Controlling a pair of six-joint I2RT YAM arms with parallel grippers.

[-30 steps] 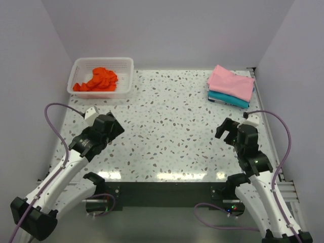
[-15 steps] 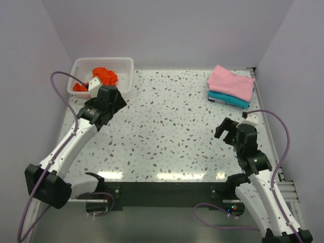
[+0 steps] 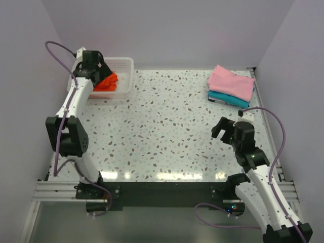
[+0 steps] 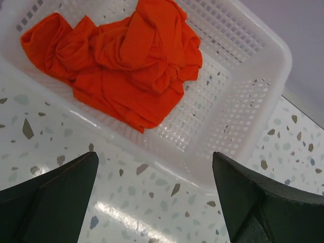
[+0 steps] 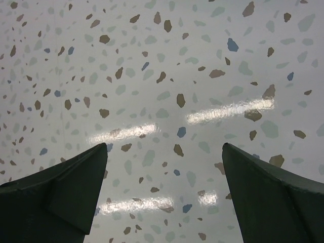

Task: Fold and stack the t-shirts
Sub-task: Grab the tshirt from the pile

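Left claw (image 4: 154,158) has swung over the orange-red t-shirt (image 4: 126,66).

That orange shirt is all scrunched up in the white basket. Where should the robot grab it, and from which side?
Probably the raised fold on top of the orange shirt, from straight above: it lies in a loose heap, and the walls of the basket block a sideways approach. The open left pincer hovers nearest.
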